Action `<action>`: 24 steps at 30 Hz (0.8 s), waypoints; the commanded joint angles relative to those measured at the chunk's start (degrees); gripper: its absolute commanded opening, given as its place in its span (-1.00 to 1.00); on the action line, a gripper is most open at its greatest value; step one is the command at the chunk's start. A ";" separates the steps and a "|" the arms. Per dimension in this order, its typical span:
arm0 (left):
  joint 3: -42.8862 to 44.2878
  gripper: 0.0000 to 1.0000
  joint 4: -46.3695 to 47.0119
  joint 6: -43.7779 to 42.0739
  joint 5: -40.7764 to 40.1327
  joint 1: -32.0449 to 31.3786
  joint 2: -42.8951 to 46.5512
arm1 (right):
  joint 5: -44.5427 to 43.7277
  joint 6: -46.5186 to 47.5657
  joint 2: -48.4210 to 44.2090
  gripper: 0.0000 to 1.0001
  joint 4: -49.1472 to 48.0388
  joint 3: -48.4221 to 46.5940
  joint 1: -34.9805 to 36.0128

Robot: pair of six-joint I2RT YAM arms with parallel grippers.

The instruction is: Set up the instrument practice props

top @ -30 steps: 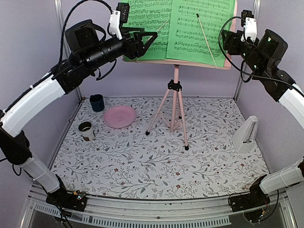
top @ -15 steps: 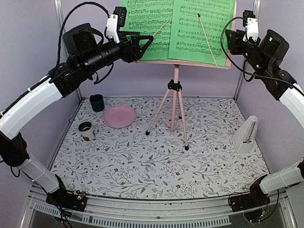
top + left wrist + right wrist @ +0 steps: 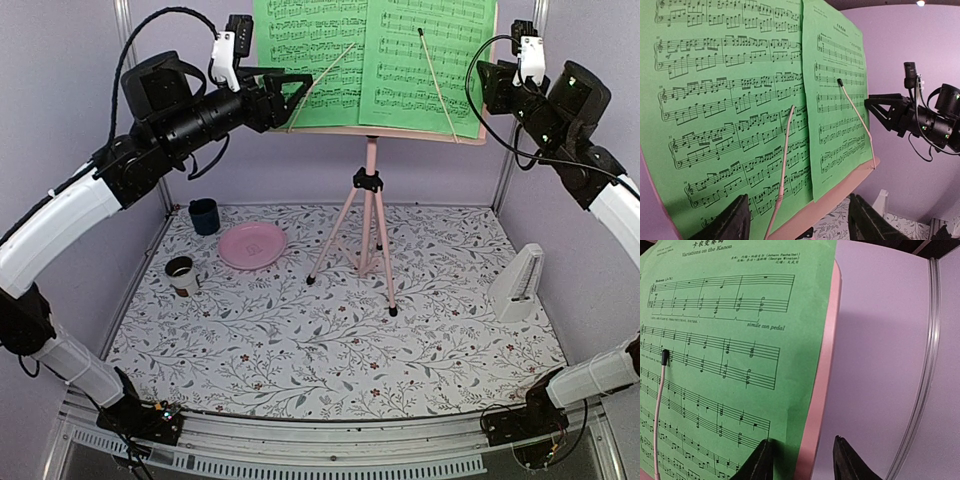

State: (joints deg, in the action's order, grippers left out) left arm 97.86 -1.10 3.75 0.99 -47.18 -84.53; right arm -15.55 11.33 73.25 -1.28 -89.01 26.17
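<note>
The pink tripod music stand point(image 3: 368, 225) stands mid-table, its desk high at the back. Two green sheet-music pages point(image 3: 305, 60) point(image 3: 425, 65) rest on the desk under thin pink holder arms. They fill the left wrist view point(image 3: 730, 110) and show in the right wrist view point(image 3: 715, 365). My left gripper point(image 3: 297, 85) point(image 3: 797, 227) is open and empty, in front of the left page's lower left part. My right gripper point(image 3: 484, 85) point(image 3: 805, 465) is open, its jaws on either side of the desk's pink right edge point(image 3: 822, 375). The white pyramid metronome point(image 3: 518, 285) stands at the table's right.
A pink plate point(image 3: 252, 245), a dark blue cup point(image 3: 204, 216) and a small brown-and-white cup point(image 3: 181, 273) sit at the left of the floral table. Metal frame posts point(image 3: 128, 60) rise at the back corners, close to both arms.
My left gripper has drawn back to the left. My right gripper has stayed at the desk's right edge.
</note>
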 commanded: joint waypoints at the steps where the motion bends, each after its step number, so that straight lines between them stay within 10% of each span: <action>1: -1.51 0.35 0.97 1.71 0.82 1.53 2.02 | -0.01 2.05 -0.01 -0.08 -0.03 -2.96 -0.78; 24: -8.27 0.47 -3.73 6.62 1.48 6.24 9.03 | 9.05 -2.23 -3.92 1.00 8.68 -6.49 -0.86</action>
State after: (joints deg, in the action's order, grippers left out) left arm 91.94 -2.61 8.67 2.13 -42.57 -78.04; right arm -9.67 11.27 71.88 4.10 -94.35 25.58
